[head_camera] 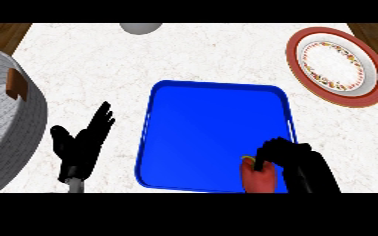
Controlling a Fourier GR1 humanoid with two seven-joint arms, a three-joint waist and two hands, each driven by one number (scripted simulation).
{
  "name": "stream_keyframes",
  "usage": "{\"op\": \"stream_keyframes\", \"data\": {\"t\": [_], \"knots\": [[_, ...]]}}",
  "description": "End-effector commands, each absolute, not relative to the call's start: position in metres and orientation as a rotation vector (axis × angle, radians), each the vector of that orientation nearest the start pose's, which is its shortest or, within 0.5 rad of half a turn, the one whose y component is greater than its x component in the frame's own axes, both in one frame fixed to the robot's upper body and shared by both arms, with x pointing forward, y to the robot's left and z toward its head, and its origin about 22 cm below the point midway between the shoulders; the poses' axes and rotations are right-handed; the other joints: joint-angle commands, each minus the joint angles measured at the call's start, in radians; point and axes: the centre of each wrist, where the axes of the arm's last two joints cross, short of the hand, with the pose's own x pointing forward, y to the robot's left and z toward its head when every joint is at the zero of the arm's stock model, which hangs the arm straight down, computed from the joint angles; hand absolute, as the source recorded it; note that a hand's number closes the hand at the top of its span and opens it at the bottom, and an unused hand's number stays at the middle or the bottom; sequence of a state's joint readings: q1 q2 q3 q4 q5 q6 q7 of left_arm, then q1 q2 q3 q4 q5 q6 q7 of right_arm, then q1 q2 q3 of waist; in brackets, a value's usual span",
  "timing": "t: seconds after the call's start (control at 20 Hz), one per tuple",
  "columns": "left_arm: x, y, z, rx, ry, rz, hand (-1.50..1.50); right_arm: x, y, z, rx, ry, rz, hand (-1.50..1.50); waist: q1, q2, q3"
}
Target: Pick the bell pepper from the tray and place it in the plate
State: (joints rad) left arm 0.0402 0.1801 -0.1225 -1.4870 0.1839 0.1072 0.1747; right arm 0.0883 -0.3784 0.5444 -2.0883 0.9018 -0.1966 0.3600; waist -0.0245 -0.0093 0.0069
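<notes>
One step looks under way and the rest is yet to do: the right hand [284, 152] sits at about five o'clock, over the near right corner of the blue tray [192, 125], its fingers curled round the top of the red bell pepper [258, 179]. The pepper is inside the tray at that corner, its yellowish stem end just showing under the fingers; whether it is lifted clear of the tray floor cannot be told from this view. So the grasp seems made or nearly made, while the carry and the placing remain.

The plate [334, 65], red-rimmed with a patterned white centre, lies at about two o'clock, well apart from the tray and bare of any pepper. To get there the hand would have to rise over the tray's raised right rim and travel up and to the right across marble counter [88, 65]; nothing stands on that stretch, so the rim is the only likely snag.

At about eight o'clock the left hand [83, 142] rests beside the tray's left edge, fingers straight and spread, holding nothing. A large grey-white rounded vessel [18, 125] with a brown handle fills the left edge near nine o'clock, and a small grey round object [140, 27] sits at twelve o'clock, both away from the route.
</notes>
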Motion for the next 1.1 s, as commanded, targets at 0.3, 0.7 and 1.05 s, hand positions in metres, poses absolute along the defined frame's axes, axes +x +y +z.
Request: {"op": "stream_keyframes", "data": {"t": [0.3, 0.7, 1.05], "knots": [[0.227, 0.243, -0.031, -0.006, -1.191, 0.013, 0.00, 0.189, -0.276, 0.105, -0.749, -1.815, 0.371, 1.50, 0.020, 0.012, -0.005], [0.217, 0.222, -0.050, 0.002, -1.195, -0.011, 0.00, 0.241, -0.354, 0.076, -0.791, -1.841, 0.227, 1.50, 0.032, 0.013, -0.006], [0.231, 0.230, -0.029, -0.020, -1.197, -0.008, 0.00, 0.304, -0.401, 0.059, -0.952, -1.819, 0.136, 1.50, 0.050, 0.016, -0.005]]}}
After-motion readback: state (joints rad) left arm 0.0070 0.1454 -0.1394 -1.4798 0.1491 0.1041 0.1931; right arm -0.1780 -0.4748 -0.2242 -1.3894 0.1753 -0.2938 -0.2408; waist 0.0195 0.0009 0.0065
